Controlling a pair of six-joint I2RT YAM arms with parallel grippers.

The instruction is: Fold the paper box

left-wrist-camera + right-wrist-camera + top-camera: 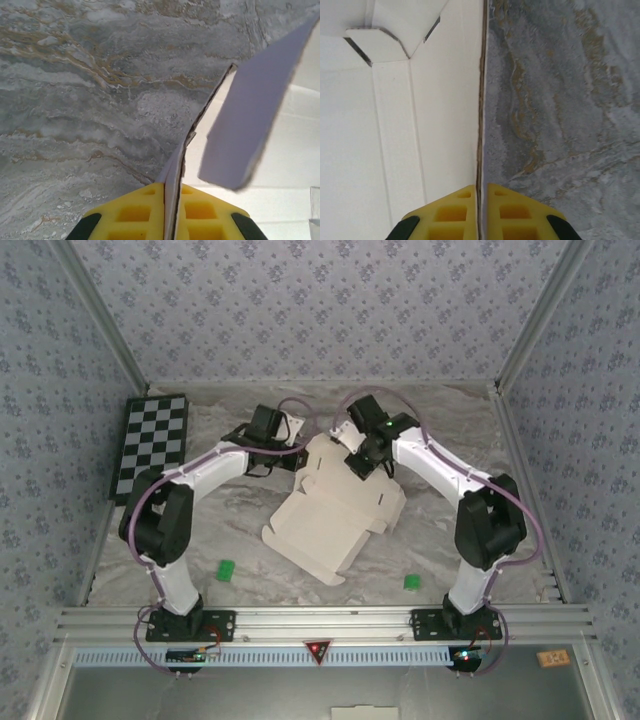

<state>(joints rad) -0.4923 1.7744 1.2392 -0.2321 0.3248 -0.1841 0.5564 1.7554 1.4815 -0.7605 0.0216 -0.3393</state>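
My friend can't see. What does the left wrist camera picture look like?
The yellow left pincer is shut on a thin edge of the paper box. On the right its lavender flap tilts up, with the grey marbled table on the left.

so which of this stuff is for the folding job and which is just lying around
For the job: paper box, left gripper and right gripper, both pinching its edges.
Lying about: checkerboard, left green piece, right green piece.

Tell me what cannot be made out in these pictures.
Top view: the green marks are too small to identify.
Left wrist view: the flap is blurred, cut by the right edge.
Right wrist view: the box is cut by the left edge; the card itself hides its outside.
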